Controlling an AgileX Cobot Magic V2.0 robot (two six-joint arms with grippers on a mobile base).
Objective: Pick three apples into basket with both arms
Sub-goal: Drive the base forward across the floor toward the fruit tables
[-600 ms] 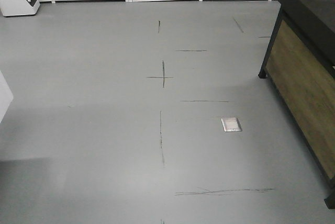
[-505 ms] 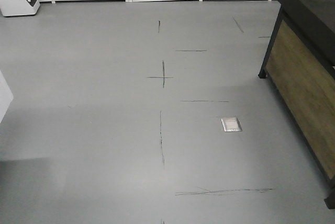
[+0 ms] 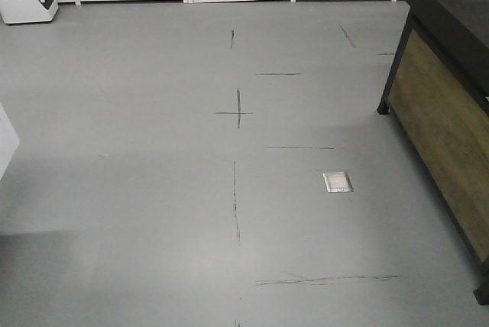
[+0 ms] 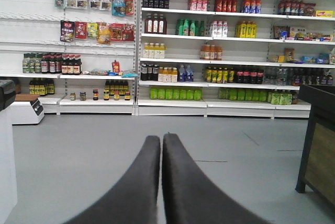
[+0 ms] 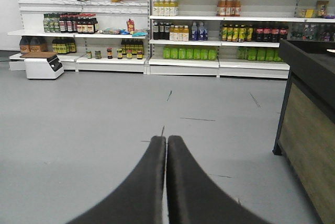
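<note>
Left tool (image 4: 161, 141), right tool (image 5: 166, 141): pressed together, empty. Could clip dark worktop (image 3: 447, 10) at frame right while searching, with no apples or basket visible.

Grey floor (image 3: 137, 205), stocked shelves (image 4: 220, 51), dark wood-panelled counter (image 3: 447, 124)

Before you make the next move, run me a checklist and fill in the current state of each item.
1. The left claw shut, nothing held: ok.
2. The right claw shut, nothing held: ok.
3. Any apples in sight: not ok, none in any view.
4. The basket in sight: not ok, none in any view.
5. Way ahead over the grey floor: ok, only scuff marks and a small metal plate.
6. Fruit on the black counter at right: cannot tell, its top is mostly out of view.
</note>
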